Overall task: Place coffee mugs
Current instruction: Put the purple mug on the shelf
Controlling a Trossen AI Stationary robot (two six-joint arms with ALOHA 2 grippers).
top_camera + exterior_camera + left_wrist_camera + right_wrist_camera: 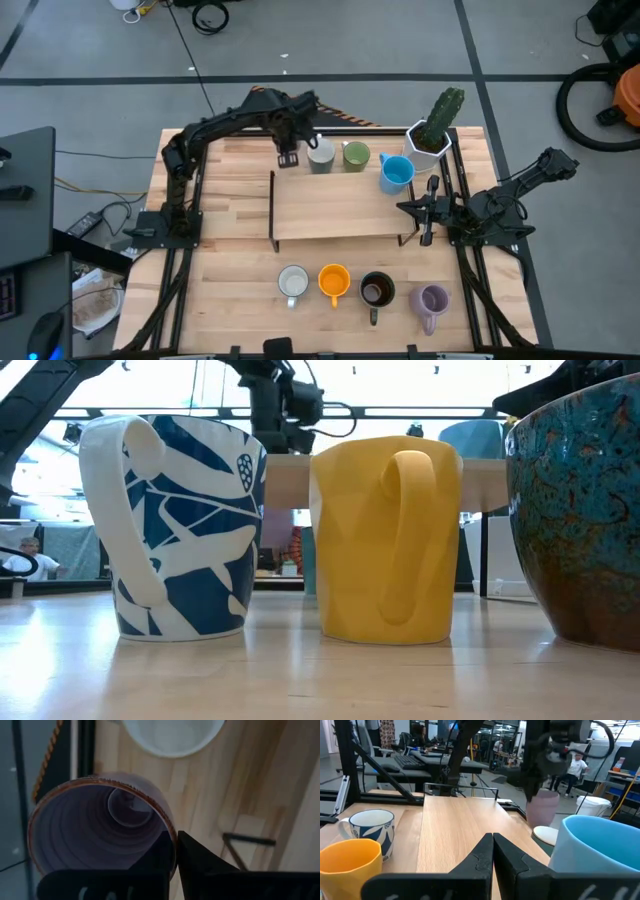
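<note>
Risk: left gripper (176, 851) pinches only the rim of the lavender mug (100, 827) at the table's (230, 200) far edge; a thin hold could let it tilt or slip against the neighbouring white mug (320, 157).
Right gripper (428, 208): closed, empty, beside the raised board (340, 210).
Hidden: lavender mug's handle and base; overhead, the arm covers it.

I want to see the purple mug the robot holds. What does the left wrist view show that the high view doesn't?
Only the left wrist view: the inside of the lavender mug, the left gripper's fingers shut on its rim. Only the high view: the cactus pot, green mug, blue mug, orange mug and the right gripper by the shelf. Both: the white mug and the table.
</note>
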